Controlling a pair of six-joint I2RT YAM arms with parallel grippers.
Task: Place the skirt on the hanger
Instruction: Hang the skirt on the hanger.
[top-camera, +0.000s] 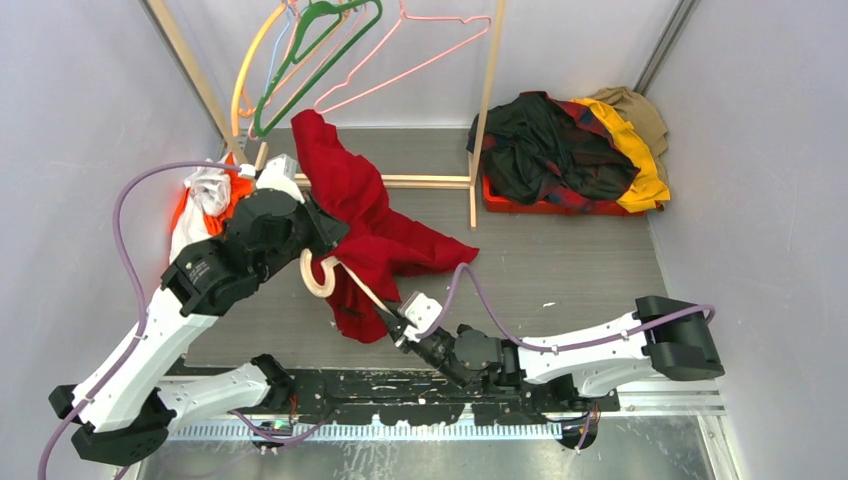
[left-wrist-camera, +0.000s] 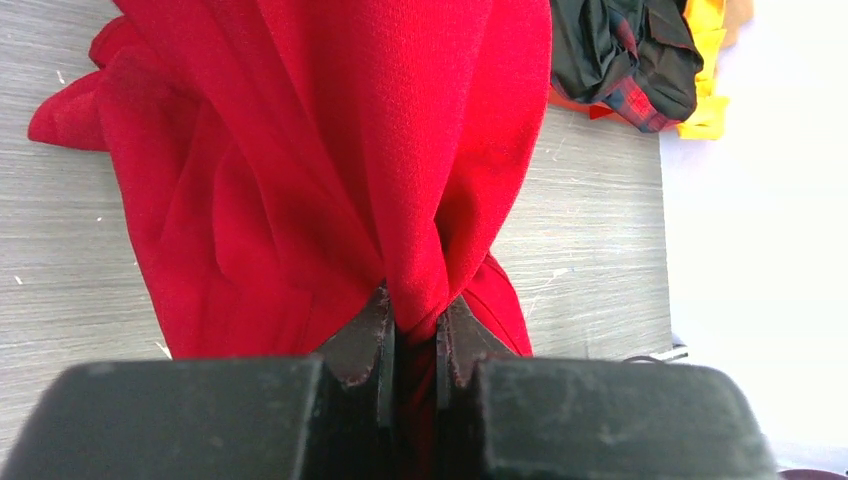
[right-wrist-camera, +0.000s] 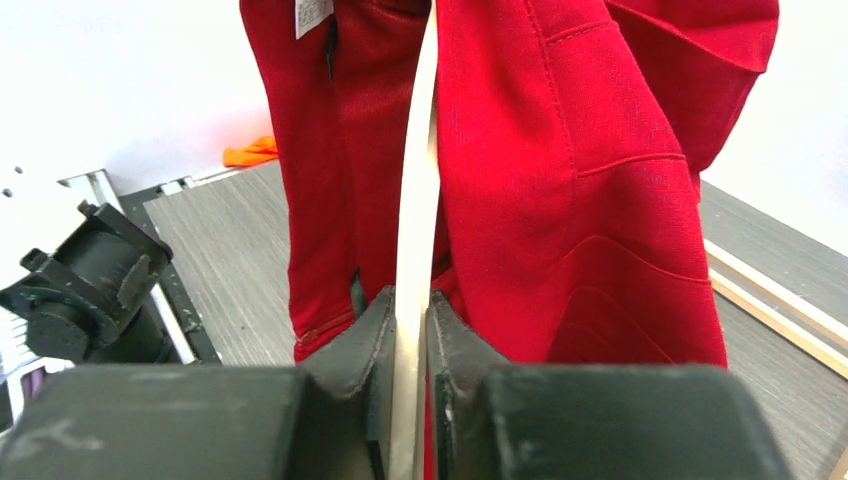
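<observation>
Grey bench (top-camera: 580, 270). Skirt (top-camera: 372, 230) bunched at center of top view, draped over hanger (top-camera: 318, 276), whose hook pokes out at its left. Left tool (left-wrist-camera: 415, 322) clenched on a skirt fold. Right tool (right-wrist-camera: 410, 305) clenched on the hanger's thin arm, red fabric on both sides.

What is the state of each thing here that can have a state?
Skirt: bunched, pinched in the left jaws, not yet hung straight.
Hanger: gripped by the right jaws, partly under the skirt.
Left jaws: shut on the skirt.
Right jaws: shut on the hanger.
Green hanger: hanging on the rack, empty.
Pink hanger: hanging on the rack, empty.
</observation>
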